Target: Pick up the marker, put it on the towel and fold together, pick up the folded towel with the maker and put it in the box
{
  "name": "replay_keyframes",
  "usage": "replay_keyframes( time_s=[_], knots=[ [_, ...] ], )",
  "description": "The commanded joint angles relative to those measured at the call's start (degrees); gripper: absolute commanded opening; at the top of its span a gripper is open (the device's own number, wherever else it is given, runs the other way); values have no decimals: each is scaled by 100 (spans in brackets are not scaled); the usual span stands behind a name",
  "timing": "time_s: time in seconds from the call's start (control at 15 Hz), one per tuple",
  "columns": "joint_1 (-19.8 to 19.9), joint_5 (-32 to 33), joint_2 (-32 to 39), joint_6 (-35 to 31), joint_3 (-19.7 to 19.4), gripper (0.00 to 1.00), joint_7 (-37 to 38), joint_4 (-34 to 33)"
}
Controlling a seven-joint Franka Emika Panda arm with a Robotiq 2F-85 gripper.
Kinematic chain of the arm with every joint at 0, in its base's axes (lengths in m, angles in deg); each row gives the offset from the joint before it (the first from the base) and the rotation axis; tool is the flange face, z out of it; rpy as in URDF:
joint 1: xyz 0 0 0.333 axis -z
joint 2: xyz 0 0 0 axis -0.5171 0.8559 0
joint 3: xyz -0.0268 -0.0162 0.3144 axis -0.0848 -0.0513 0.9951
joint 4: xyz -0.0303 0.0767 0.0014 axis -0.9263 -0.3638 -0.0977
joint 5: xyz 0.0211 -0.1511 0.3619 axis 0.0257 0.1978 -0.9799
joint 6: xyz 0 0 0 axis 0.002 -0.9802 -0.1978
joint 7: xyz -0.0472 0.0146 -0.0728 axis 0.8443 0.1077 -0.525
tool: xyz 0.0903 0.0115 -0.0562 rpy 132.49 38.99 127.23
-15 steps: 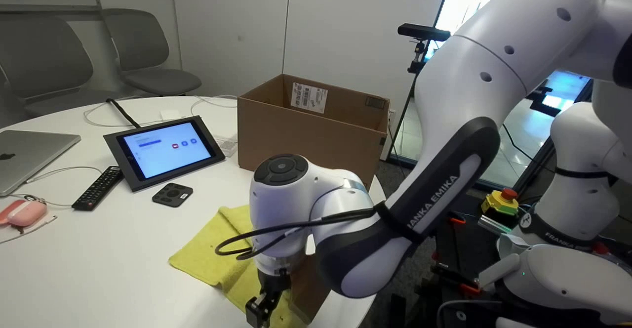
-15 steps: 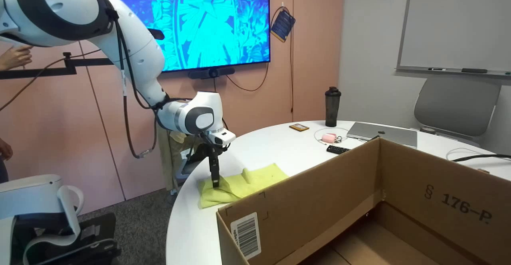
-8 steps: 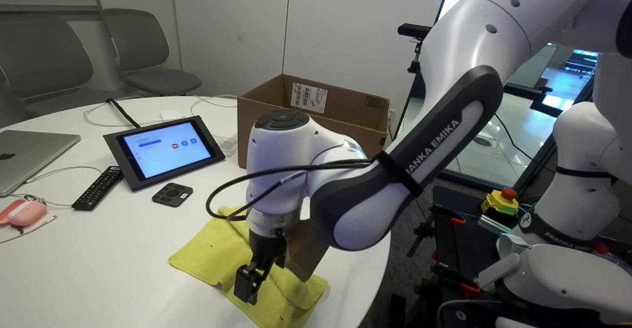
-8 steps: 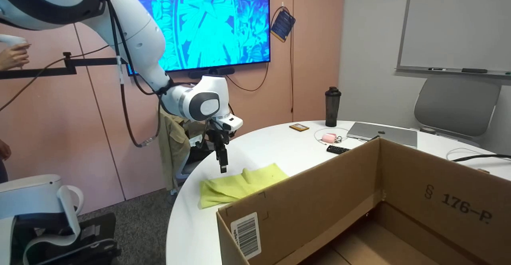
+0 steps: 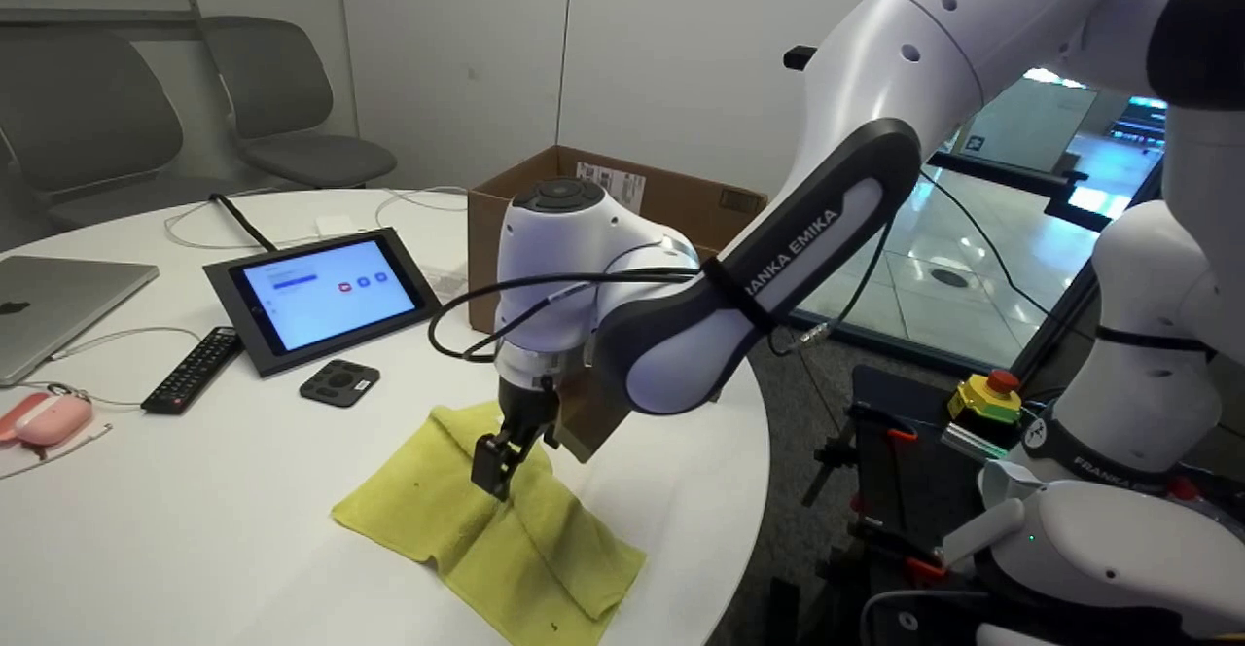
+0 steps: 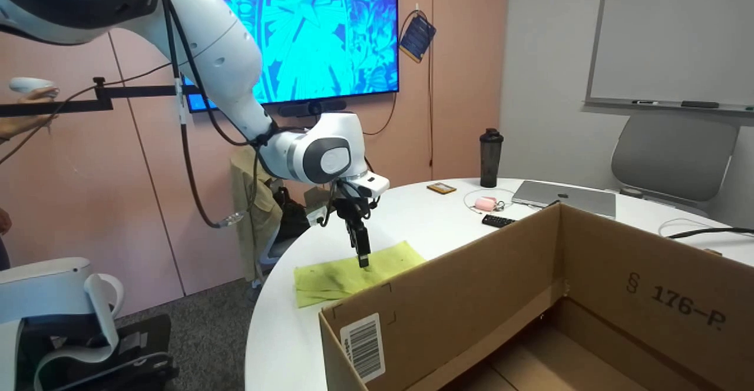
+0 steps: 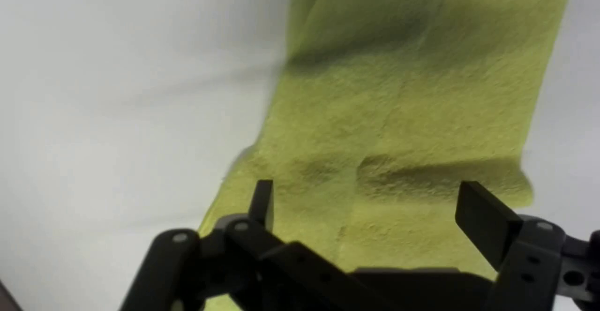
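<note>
The gripper point(image 7: 364, 201) stands wide, its fingers point(image 7: 485, 222) spread over the folded yellow towel point(image 7: 422, 109), which runs top to bottom through the wrist view. In an exterior view a tablet point(image 5: 326, 296) shows left of centre; in an exterior view a dark bottle point(image 6: 490, 161) stands right of centre. There the cardboard box point(image 6: 459, 297) spans the lower right, part of its floor visible, a white label point(image 6: 362, 350) on an inside wall.
</note>
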Motion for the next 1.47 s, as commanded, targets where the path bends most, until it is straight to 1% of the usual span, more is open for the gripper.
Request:
replay_keyframes(
  time_s=[0.0, 0.27, 0.67, 1.0, 1.07, 1.13, 1.4],
  knots=[
    [127, 230, 397, -422, -265, 100, 277, -302],
    [410, -43, 882, -647, -342, 100, 435, -707],
    [729, -239, 1577, -548, -383, 100, 736, -1471],
    [856, -375, 1897, -491, -357, 100, 786, -1830],
    [854, -390, 1907, -446, -356, 75, 795, -1873],
    [853, -397, 1916, -413, -348, 75, 797, -1899],
    [861, -393, 1894, -310, -316, 43, 793, -1981]
  ],
)
